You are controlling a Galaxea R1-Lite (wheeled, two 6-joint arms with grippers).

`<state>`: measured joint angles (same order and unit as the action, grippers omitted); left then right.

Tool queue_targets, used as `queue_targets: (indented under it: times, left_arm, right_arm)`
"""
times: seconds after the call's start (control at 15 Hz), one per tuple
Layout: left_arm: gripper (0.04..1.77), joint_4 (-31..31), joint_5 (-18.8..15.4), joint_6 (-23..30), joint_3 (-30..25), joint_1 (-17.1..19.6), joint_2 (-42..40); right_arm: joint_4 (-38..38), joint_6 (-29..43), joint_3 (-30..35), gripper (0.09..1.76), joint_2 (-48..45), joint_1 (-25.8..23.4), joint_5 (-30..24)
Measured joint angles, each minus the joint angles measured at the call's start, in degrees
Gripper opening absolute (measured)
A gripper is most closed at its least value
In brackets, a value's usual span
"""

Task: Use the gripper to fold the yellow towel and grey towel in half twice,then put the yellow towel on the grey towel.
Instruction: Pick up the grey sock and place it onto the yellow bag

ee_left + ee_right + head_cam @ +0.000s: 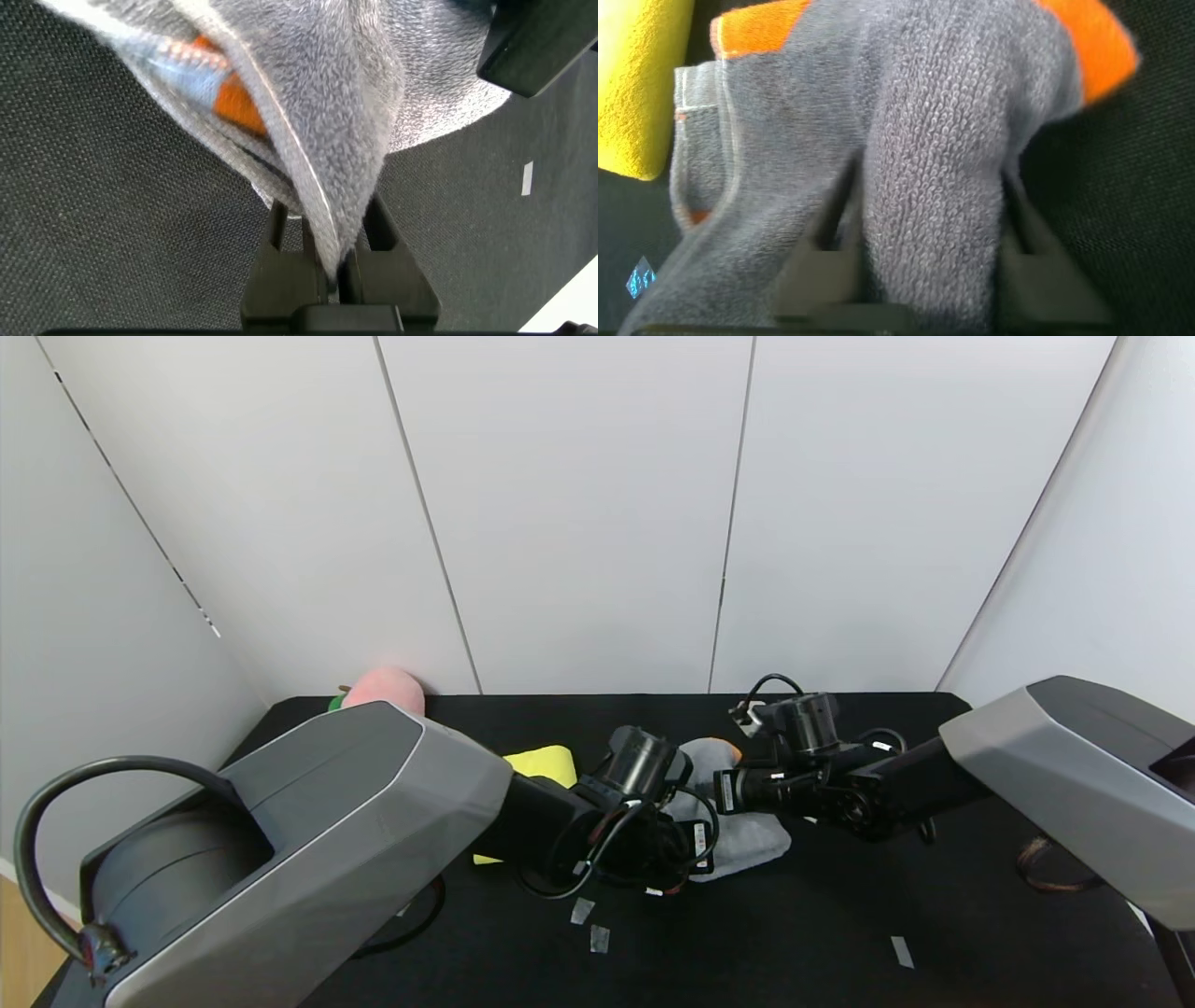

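- The grey towel [747, 835] lies bunched at the middle of the black table [840, 933], both arms meeting over it; its orange band [761, 23] shows at one end.
- The left gripper [334, 257] is clamped tight on a hanging fold of the grey towel.
- The right gripper [920, 247] straddles a thick ridge of the same towel, with its jaws narrowing around the cloth.
- The yellow towel [540, 763] lies just beside the grey towel, on its left, mostly hidden behind the left arm.
- To fold well, I judge both grips should hold matching corners, lift together and keep the edge taut so the halves line up.
- Beyond the grey towel: tape scraps [590, 924] nearer the robot, a pink plush toy [385, 689] at the far left corner, and white wall panels [579, 504] behind the table.
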<state>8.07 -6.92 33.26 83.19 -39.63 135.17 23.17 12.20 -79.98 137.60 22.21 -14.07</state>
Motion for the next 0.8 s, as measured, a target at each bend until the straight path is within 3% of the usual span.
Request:
queue_targets:
  times: [0.07,0.47,0.8]
  left_arm:
    - [0.2,-0.1,0.0,0.0,-0.1,0.0,-0.1]
    - [0.19,-0.8,0.5,0.0,-0.6,-0.1,-2.3]
    - [0.19,-2.7,4.7,-1.2,-0.8,-0.5,-6.3]
  right_arm:
    - [0.0,0.0,0.0,0.38,-0.1,0.1,0.0]
    - [-0.3,0.0,0.1,0.38,-3.3,1.4,0.0]
    - [-0.9,-0.1,-0.5,0.38,-7.3,3.3,-0.1]
